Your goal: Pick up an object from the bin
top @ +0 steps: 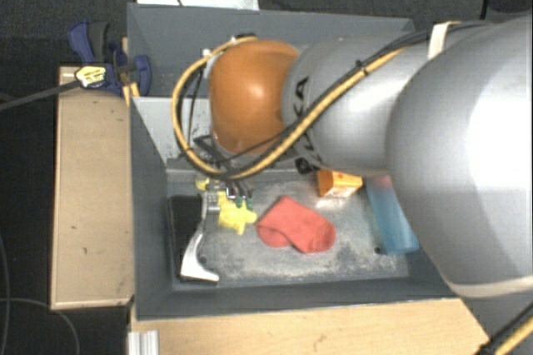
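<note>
The arm's end effector (223,197), under its orange wrist cover, hangs low in the grey bin (275,282), just left of a crumpled red cloth (296,229). How far it is open cannot be told. A small yellow toy (236,217) lies directly below it, beside the cloth's left edge. An orange box (338,182) sits behind the cloth, a blue tube (391,222) to its right, and a black slab (181,222) farther left.
</note>
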You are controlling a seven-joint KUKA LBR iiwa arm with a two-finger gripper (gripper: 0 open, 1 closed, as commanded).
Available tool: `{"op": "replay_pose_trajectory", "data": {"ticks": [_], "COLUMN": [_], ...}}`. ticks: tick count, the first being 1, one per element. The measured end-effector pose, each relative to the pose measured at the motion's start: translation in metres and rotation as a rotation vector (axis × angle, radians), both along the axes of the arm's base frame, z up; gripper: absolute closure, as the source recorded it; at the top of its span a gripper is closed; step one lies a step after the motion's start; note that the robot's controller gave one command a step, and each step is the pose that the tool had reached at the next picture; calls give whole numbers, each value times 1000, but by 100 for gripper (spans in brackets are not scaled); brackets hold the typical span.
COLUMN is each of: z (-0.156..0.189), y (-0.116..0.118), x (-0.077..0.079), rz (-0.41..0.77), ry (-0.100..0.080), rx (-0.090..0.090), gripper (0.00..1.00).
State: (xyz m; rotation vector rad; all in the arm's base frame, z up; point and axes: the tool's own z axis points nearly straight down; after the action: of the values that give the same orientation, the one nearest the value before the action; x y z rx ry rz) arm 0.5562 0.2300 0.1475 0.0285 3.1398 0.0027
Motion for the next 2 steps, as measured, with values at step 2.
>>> {"op": "replay_pose_trajectory", "data": {"ticks": [2], "z": [-24], "y": [-31], "x": [16], "rz": [-54], "ry": [-2], "rx": [3], "gripper": [0]}}
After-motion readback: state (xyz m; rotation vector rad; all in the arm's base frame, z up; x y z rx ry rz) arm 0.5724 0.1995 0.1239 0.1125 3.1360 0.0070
